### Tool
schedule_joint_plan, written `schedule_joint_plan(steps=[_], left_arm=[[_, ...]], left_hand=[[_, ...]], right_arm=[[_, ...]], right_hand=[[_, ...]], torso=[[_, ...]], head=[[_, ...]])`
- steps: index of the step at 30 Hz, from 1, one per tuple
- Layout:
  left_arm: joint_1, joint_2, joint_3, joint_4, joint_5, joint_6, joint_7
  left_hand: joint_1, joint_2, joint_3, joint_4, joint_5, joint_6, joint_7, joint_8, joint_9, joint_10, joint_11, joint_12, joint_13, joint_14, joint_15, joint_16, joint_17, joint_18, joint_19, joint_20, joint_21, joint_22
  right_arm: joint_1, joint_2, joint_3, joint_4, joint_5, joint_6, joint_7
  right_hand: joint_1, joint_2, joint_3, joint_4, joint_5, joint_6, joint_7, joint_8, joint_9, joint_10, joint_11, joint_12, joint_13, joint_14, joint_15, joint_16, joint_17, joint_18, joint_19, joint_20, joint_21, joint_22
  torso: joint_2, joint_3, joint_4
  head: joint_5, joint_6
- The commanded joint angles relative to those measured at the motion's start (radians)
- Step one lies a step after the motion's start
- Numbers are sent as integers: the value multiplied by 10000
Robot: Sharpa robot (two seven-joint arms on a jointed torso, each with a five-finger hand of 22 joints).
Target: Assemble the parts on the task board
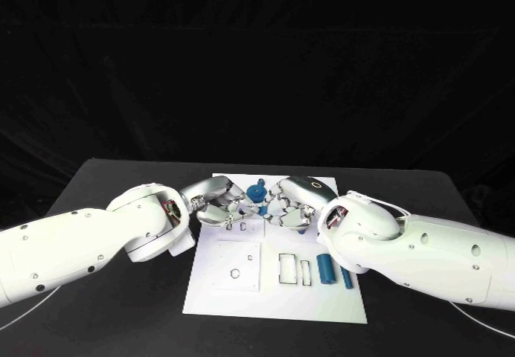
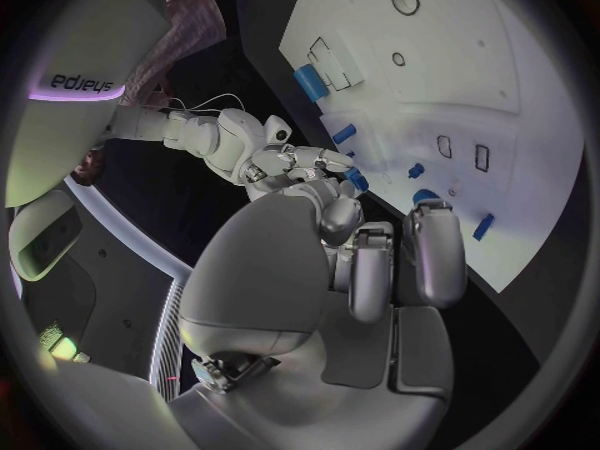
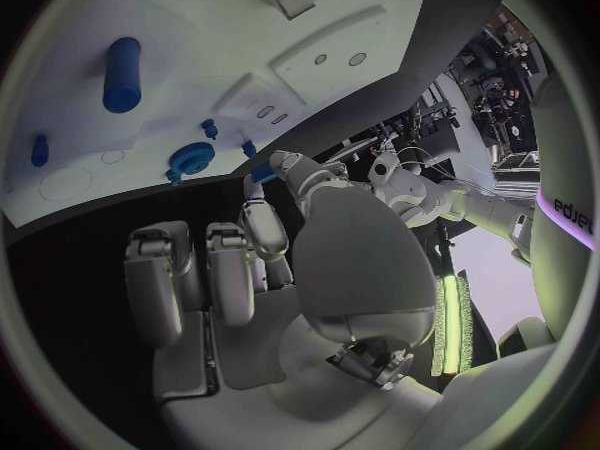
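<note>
The white task board [image 1: 225,294] lies in the middle of the black table. My left hand [image 1: 220,202] and right hand [image 1: 292,204] meet over its far half, fingertips almost touching. A blue gear [image 1: 257,193] stands between them. Just below it a small blue piece [image 1: 263,210] sits where the fingertips of both hands come together; the left wrist view has this piece [image 2: 356,178] at the right hand [image 2: 294,160], the right wrist view has it [image 3: 260,173] at the left hand [image 3: 306,180]. Which hand grips it I cannot tell.
A thick blue cylinder [image 1: 326,269] and a thinner blue pin [image 1: 347,277] lie on the board's near right, beside rectangular slots [image 1: 289,268]. A raised square plate with holes [image 1: 234,266] sits near left. Bare black table [image 1: 118,178] surrounds the board.
</note>
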Motion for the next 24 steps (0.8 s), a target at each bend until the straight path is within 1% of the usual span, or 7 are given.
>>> schedule_joint_plan(steps=[1, 6, 8, 13, 16, 19, 24], left_arm=[[-1, 42, 4, -3, -131, 251, -143], [-1, 61, 5, -36, -136, 232, -167], [-1, 63, 5, -47, -138, 213, -173], [-1, 60, 5, -71, -157, 214, -218], [-1, 62, 6, -87, -187, 280, -279], [-1, 70, 6, -97, -239, 357, -339], [-1, 77, 6, -110, -278, 448, -403]], left_hand=[[-45, -34, 99, -6, -25, -88, -5, -58, -11, 73, 9, 66, 27, 1054, -62, 52, 2629, -184, 75, 5, 72, 23], [-59, -65, 166, -40, -28, -150, 6, -65, -15, 78, 16, 85, 51, 1054, -59, 52, 2629, -186, 78, 7, 85, 40], [-69, -88, 173, -48, -31, -163, 10, -65, -15, 80, 19, 90, 58, 1054, -57, 52, 2629, -187, 80, 8, 89, 47], [-79, -125, 187, -67, -34, -178, 12, -61, -13, 103, 20, 118, 95, 1054, -55, 52, 2629, -192, 92, 9, 103, 74], [-81, -179, 210, -108, -37, -163, 13, -45, -6, 121, 21, 138, 122, 1054, -54, 52, 2629, -191, 88, 11, 107, 75], [-79, -206, 228, -137, -37, -146, 9, -34, -1, 139, 18, 157, 145, 1054, -55, 52, 2629, -194, 95, 12, 116, 91], [-82, -242, 266, -186, -37, -96, 10, -16, 9, 164, 18, 180, 177, 1054, -55, 52, 2629, -194, 94, 12, 122, 99]], right_arm=[[2, 3, 5, 43, -97, 18, 12], [2, -14, 5, 122, -114, -42, 40], [2, -24, 5, 146, -122, -68, 55], [2, -45, 5, 188, -130, -112, 81], [2, -45, 6, 207, -130, -212, 112], [2, -45, 6, 233, -126, -358, 154], [2, -27, 7, 231, -121, -450, 167]], right_hand=[[-56, 42, 21, 14, -36, 109, -41, 38, 15, 78, -20, 55, 20, 890, -14, -30, 1995, -143, 1029, -58, 55, 2630], [-58, 40, 21, 14, -37, 110, -41, 39, 15, 81, -20, 58, 23, 890, -14, -29, 1996, -143, 1029, -58, 55, 2630], [-61, 35, 22, 14, -36, 112, -43, 41, 17, 88, -22, 65, 30, 891, -15, -28, 1999, -143, 1029, -59, 55, 2630], [-60, 29, 28, 11, -21, 118, -49, 46, 19, 108, -26, 88, 53, 890, -17, -30, 1995, -143, 1029, -60, 55, 2630], [-59, 15, 55, 7, 48, 122, -57, 54, 24, 91, -35, 59, 26, 890, -25, -31, 1994, -143, 1029, -65, 55, 2630], [-59, 0, 96, 1, 153, 131, -66, 66, 32, 133, -44, 99, 73, 894, -34, -24, 2008, -143, 1029, -73, 55, 2630], [-58, -1, 106, -1, 174, 136, -68, 70, 34, 145, -46, 112, 87, 893, -36, -26, 2004, -143, 1029, -74, 55, 2630]], torso=[[-7, 2, 2], [-2, 6, 2], [-6, 2, -6], [-5, 1, 1], [-6, -5, 2], [-10, -2, 10], [-13, -3, 5]], head=[[-2, -1], [-1, 6], [11, 2], [15, 7], [9, 18], [-2, 3], [6, 8]])
